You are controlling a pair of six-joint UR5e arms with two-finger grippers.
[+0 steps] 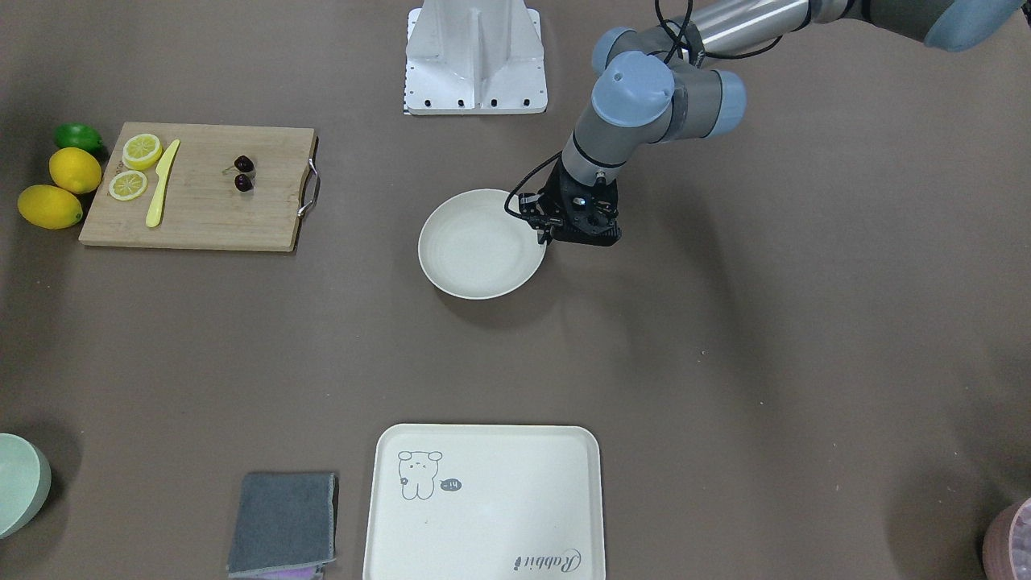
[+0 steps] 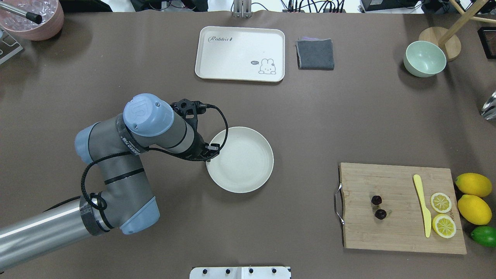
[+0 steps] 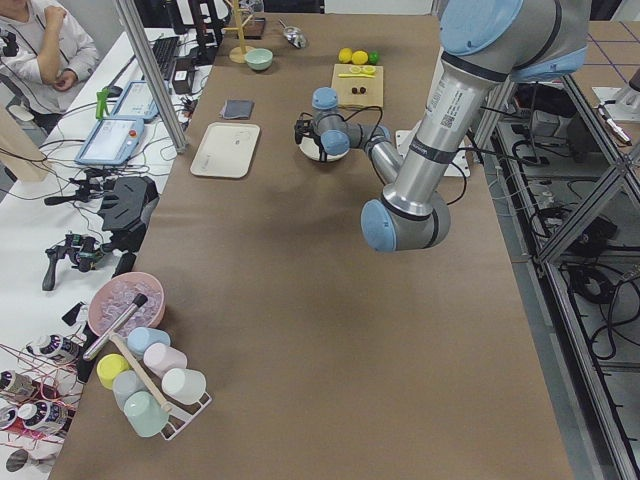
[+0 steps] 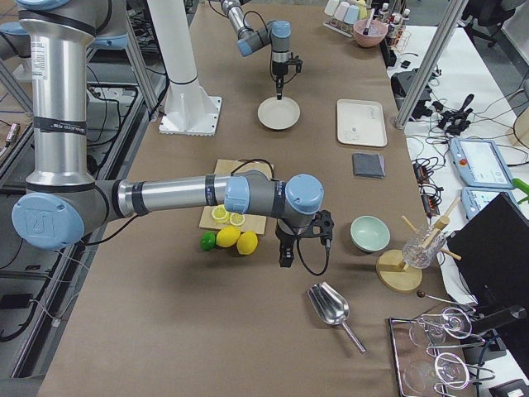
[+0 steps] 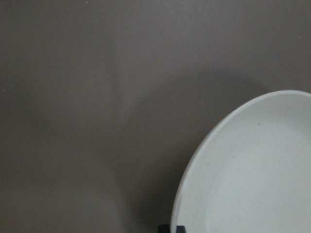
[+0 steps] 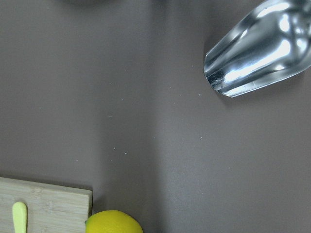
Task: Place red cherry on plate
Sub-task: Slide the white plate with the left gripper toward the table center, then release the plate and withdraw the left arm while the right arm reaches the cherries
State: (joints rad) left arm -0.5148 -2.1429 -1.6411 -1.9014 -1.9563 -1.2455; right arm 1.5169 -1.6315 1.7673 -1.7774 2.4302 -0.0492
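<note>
The red cherry (image 2: 378, 207) is a pair of tiny dark fruits lying on the wooden cutting board (image 2: 399, 232), also seen in the front view (image 1: 243, 173). The off-white round plate (image 2: 248, 162) sits at mid-table with nothing in it. My left gripper (image 2: 209, 154) points down at the plate's rim (image 1: 451, 250); in the left wrist view the dark fingertips (image 5: 164, 228) sit close together astride the rim (image 5: 194, 160), so it looks shut on it. My right gripper (image 4: 285, 260) hovers past the lemons at the table's end; whether it is open or shut I cannot tell.
On the board lie a yellow knife (image 2: 422, 205) and two lemon slices (image 2: 441, 213); whole lemons (image 2: 472, 197) and a lime (image 2: 484, 235) sit beside it. A cream tray (image 2: 232, 50), grey cloth (image 2: 315, 54) and green bowl (image 2: 424, 58) line the far edge. A metal scoop (image 6: 257, 48) lies near my right wrist.
</note>
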